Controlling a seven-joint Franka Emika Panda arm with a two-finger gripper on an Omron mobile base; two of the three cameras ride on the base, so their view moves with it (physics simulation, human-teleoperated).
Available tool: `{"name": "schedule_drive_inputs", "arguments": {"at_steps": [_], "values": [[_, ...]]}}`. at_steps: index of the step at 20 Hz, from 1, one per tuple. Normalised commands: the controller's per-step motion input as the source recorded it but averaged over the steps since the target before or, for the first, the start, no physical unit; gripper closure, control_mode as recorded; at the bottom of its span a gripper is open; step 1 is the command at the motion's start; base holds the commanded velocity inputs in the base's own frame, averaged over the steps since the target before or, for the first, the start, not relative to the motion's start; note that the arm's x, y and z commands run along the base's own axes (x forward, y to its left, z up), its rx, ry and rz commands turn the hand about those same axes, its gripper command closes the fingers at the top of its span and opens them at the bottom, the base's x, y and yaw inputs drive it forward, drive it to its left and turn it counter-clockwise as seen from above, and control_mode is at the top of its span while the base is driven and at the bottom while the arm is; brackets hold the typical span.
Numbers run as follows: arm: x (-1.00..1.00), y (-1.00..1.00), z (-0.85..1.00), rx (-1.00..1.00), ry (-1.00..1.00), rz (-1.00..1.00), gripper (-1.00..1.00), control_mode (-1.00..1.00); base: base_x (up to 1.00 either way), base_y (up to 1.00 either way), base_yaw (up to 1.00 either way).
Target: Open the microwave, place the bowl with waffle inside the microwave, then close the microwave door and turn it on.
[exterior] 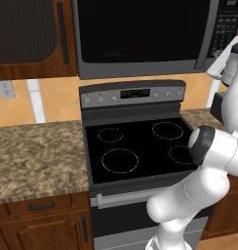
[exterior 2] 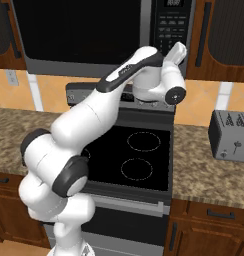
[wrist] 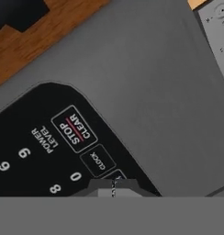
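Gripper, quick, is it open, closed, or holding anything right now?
Gripper: fingertips together, shut, holding nothing, right at the microwave keypad.

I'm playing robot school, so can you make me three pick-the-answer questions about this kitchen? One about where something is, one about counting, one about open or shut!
1. Where is the small grey toaster?
A. On the speckled brown stone counter, right of the black-topped stove
B. On top of the stove
C. Inside the microwave

2. How many burner rings are on the black-topped stove?
A. Two
B. Four
C. Six

3. How is the big black glass microwave door?
A. Wide open
B. Taken off
C. Shut

Answers:
1. A, the right base view shows the toaster on the counter beside the stove.
2. B, the left base view shows four rings on the glass top.
3. C, the door lies flat in the dark grey microwave frame, and the hand view looks at the black keypad panel close up.
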Motion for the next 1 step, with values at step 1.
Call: {"name": "schedule_drive_inputs", "arguments": {"at_steps": [1], "values": [[-0.25,0.0,0.0,0.0,-0.11,0.0,1.0,-1.0,0.0,0.0,0.0]]}}
